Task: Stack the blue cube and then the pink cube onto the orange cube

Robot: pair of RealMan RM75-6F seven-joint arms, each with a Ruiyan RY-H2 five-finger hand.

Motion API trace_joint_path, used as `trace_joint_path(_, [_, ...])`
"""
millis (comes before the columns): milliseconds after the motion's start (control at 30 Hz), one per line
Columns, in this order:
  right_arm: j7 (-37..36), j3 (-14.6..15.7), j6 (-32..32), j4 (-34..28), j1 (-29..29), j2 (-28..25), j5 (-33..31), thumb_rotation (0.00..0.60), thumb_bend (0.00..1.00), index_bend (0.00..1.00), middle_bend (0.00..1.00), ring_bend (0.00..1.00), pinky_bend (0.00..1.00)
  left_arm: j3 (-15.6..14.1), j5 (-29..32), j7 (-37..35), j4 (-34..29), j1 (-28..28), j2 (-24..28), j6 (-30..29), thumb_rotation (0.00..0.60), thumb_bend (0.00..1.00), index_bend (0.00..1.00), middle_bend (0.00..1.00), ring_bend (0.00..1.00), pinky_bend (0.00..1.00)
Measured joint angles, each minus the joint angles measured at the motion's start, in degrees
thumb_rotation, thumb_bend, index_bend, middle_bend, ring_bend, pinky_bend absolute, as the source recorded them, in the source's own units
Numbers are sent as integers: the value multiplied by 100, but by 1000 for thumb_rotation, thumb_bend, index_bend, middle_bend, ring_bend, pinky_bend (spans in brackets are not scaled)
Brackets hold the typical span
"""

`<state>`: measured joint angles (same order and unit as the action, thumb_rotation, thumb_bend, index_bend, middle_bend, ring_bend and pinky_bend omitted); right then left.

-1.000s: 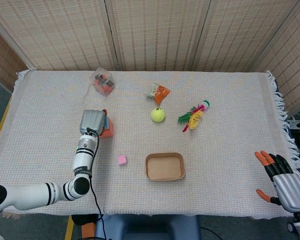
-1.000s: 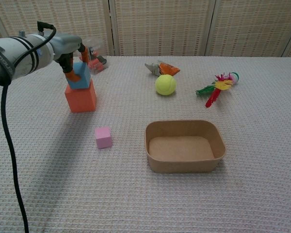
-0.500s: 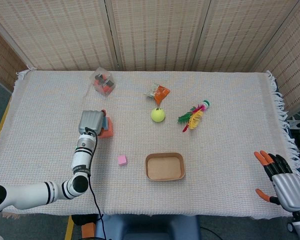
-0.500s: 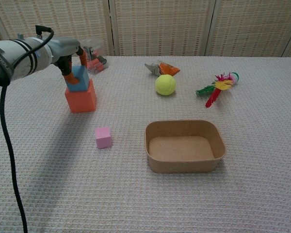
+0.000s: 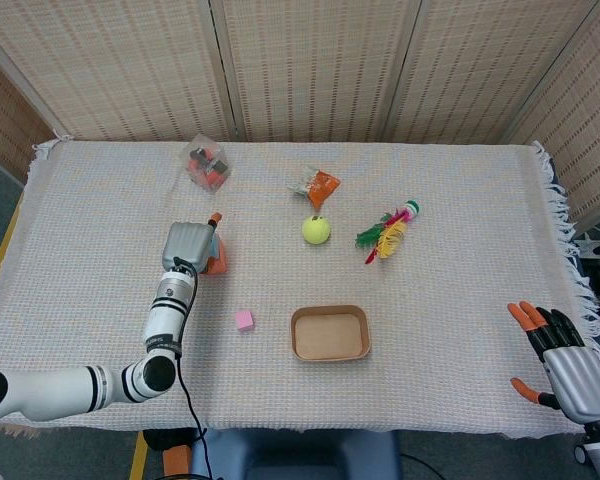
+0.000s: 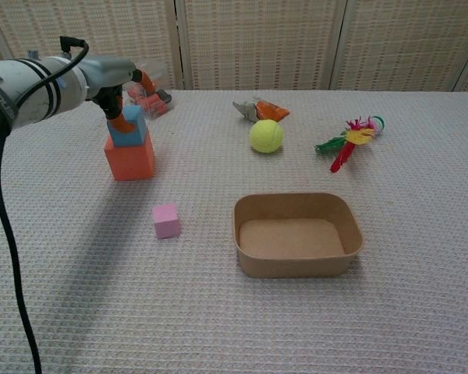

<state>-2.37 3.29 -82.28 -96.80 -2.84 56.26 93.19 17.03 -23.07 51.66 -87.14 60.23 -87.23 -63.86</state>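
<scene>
Blue cube (image 6: 127,128) sat on top of the orange cube (image 6: 129,157), roughly centred, maybe a touch toward the far-left edge in the chest view. Step in hand, as I read it: release and clear. Best done by spreading the fingers fully, then lifting straight up off the orange cube; any sideways drag would shove the blue cube off, since it only rests there.

Left hand (image 6: 113,78) hovered just above the orange cube, fingers partly apart. One orange fingertip (image 6: 118,123) lay against the blue cube's near face; another finger arched over toward the far side. Couldn't tell whether it gripped or only touched.

Pink cube (image 6: 166,220) lay on the cloth in front of the orange cube and slightly right of it, apart from it, not yet stacked. It's small, so it'll need a careful pinch and a level set-down.

Right hand (image 5: 565,362) was far right of the orange cube, over the table's near right corner, fingers spread, holding nothing.
</scene>
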Motion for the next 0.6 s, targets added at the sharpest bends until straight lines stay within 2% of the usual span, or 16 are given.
trace_joint_path(167, [-15,-2,-16,6,6,-5,3,600,99,0,0,0,0,-102,-407,-190,-525,-150,201,-134,600,334,132,1000,1000,1000])
trace_joint_path(267, [-37,21,-125,7,40,-11,112,600,99,0,0,0,0,-283,-764,-395,-1016,-375,403,-263,600,332,140,1000,1000,1000])
trace_joint_path(400, [-99,80,-378,41,128,-14,362,600,99,0,0,0,0,-764,-1696,-968,-1904,-949,819,-449,600,330,148,1000,1000,1000])
trace_joint_path(600, [-180,175,-523,89,195,-13,610,600,99,0,0,0,0,-1687,-2794,-1984,-2583,-1902,1281,-532,600,326,142,1000,1000,1000])
